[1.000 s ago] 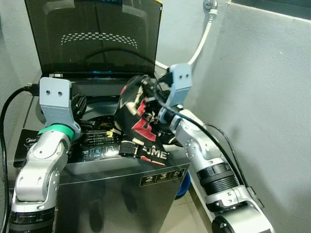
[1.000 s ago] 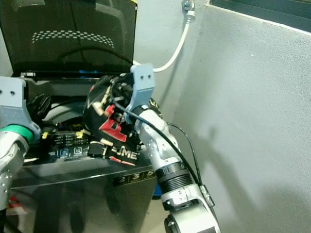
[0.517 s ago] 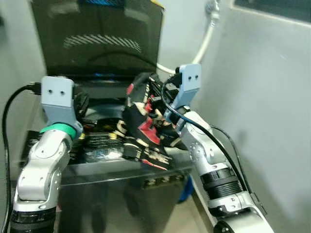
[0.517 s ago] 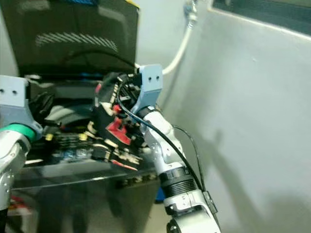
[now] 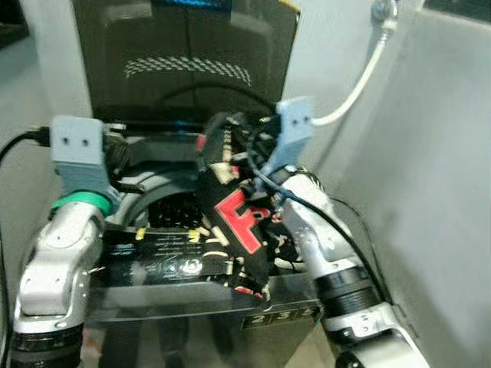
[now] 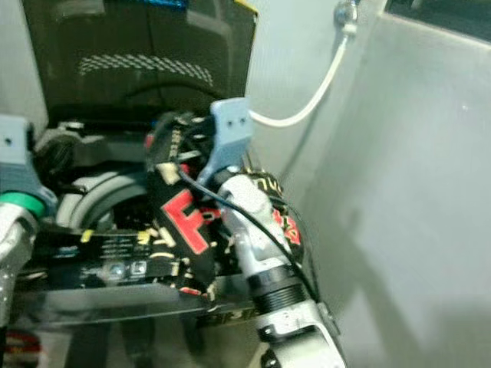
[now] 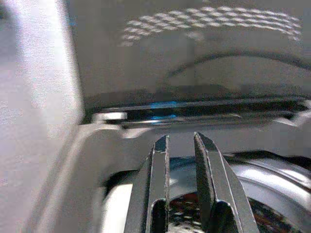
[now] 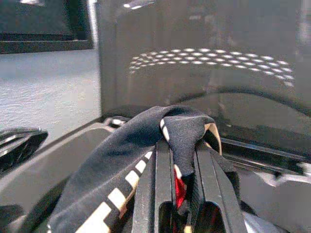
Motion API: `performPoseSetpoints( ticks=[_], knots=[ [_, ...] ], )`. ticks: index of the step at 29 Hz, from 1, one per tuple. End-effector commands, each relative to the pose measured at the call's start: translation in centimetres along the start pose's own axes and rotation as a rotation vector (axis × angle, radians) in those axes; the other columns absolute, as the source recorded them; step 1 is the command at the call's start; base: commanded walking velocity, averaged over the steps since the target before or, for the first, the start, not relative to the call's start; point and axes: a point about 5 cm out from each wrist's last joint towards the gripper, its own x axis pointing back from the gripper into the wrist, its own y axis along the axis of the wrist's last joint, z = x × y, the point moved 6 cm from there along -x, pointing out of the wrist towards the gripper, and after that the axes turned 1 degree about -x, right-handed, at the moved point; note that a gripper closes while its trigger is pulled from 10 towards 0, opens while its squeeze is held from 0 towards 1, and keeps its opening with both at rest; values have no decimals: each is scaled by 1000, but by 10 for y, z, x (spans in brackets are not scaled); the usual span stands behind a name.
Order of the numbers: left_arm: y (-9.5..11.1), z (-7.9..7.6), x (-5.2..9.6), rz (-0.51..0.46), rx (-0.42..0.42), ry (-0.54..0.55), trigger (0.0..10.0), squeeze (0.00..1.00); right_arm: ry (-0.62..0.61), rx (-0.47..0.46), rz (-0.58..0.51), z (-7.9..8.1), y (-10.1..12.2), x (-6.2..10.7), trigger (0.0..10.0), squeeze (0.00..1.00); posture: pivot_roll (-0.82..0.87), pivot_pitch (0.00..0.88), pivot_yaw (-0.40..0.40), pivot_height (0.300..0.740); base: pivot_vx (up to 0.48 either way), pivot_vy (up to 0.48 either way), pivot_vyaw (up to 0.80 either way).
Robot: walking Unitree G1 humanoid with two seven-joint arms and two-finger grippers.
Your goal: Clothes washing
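A top-loading washing machine [image 5: 165,264] stands in front of me with its dark lid [image 5: 184,54] raised and the drum opening [image 5: 165,208] exposed. My right gripper [image 8: 177,143] is shut on a black garment [image 5: 234,222] with red lettering and cream stripes. It holds the garment above the right side of the opening. The cloth hangs down over the control panel [image 5: 157,261] and the machine's front right edge. My left gripper [image 7: 181,138] hovers at the left rear rim of the opening, fingers [image 7: 158,160] close together with nothing between them.
A grey wall [image 5: 430,192] stands close on the right, and a white hose [image 5: 360,84] runs along it behind the machine. Black cables loop from both wrists. The raised lid blocks the space behind the opening.
The camera has shifted and come closer. The garment has spread out and now hangs longer over the control panel, showing a large red letter. The left gripper stays by the rim.
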Motion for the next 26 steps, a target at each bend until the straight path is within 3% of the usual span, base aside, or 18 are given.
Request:
performPoseSetpoints(
  ticks=[1, 12, 14, 15, 17, 18, 19, 20, 21, 22, 23, 24, 25, 26],
  knots=[
    [3, -4, 1, -14, -1, -14, 10000, 0, -17, 13, -18, -6, 5, 1, 10000, 0, 51, 0, -42, 740, 0, 0, 0],
    [3, -5, 2, -15, -3, -14, 10000, 0, -13, 4, -22, -7, 5, 1, 10000, 0, 46, 0, -39, 740, 0, 0, 0],
    [1, -4, 2, -9, -11, -11, 10000, 0, -10, 10, -21, -7, 6, -1, 10000, 0, 44, 0, -38, 740, 0, 0, 0],
    [-2, -1, 1, -1, -32, -2, 10000, 0, -1, 19, -25, -7, 14, -13, 10000, 0, 23, 2, -30, 740, 0, 0, 0],
    [-2, -1, 1, -1, -32, -2, 10000, 0, -1, 19, -25, -7, 14, -13, 10000, 0, 23, 2, -30, 740, 0, 0, 0],
    [-4, 1, 0, 5, -44, 4, 10000, 0, 28, 36, -26, 0, 26, -33, 10000, 0, 10, 2, -40, 740, 0, 0, 0],
    [-4, 1, 0, 5, -44, 4, 10000, 0, 28, 36, -26, 0, 26, -33, 10000, 0, 10, 2, -40, 740, 0, 0, 0],
    [-6, 0, 0, 8, -52, 6, 10000, 0, 70, 41, -31, 13, 40, -50, 10000, 0, 18, 1, -55, 740, 0, 0, 0],
    [-6, 0, 0, 8, -52, 6, 10000, 0, 70, 41, -31, 13, 40, -50, 10000, 0, 18, 1, -55, 740, 0, 0, 0],
    [-6, -2, 0, 6, -57, 4, 10000, 0, 125, -8, -60, 30, 62, -66, 10000, 0, 34, 3, -79, 740, 0, 0, 0],
    [-6, -2, 0, 6, -57, 4, 10000, 0, 125, -8, -60, 30, 62, -66, 10000, 0, 34, 3, -79, 740, 0, 0, 0],
    [-5, -5, 2, 0, -56, 1, 10000, 0, 181, -120, -135, 48, 94, -77, 10000, 0, 45, 2, -95, 740, 0, 0, 0],
    [-5, -5, 2, 0, -56, 1, 10000, 0, 181, -120, -135, 48, 94, -77, 10000, 0, 45, 2, -95, 740, 0, 0, 0],
    [-3, -6, 5, -6, -57, 0, 10000, 0, 197, -321, -268, 49, 137, -81, 10000, 0, 64, 2, -122, 740, 0, 0, 0]
  ],
)
